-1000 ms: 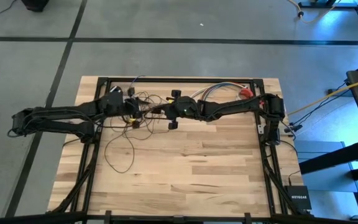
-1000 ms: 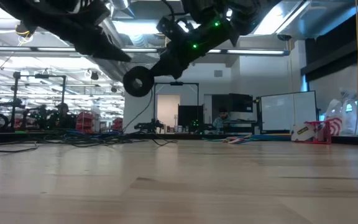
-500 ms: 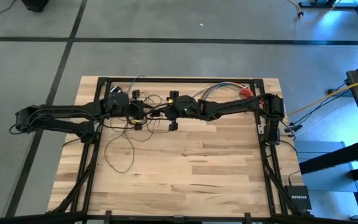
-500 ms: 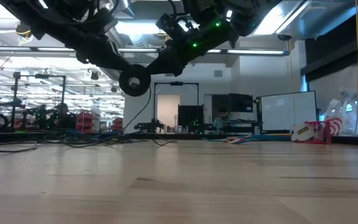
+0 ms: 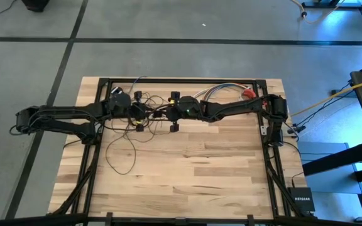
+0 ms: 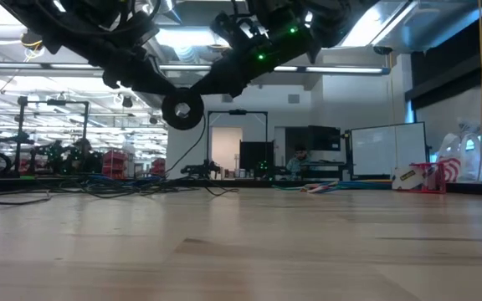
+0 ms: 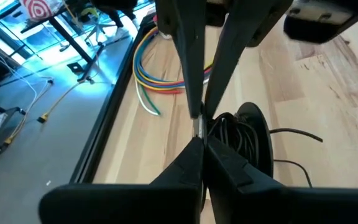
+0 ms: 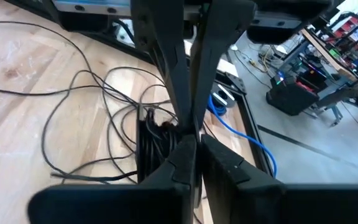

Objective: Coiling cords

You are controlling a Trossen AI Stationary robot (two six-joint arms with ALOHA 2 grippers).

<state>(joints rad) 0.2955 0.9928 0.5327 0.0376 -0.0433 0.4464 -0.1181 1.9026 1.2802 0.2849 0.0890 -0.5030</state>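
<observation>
Most of the cords [image 5: 126, 141] are nowhere near coiled, I'd say: a small bunch is gathered near the table's [image 5: 200, 182] far edge between the two arms, but big loose loops sprawl toward the middle. The left gripper [image 7: 199, 127] is pinched shut on the bundle; the right gripper [image 8: 188, 134] looks closed on it too, from the other side.
</observation>
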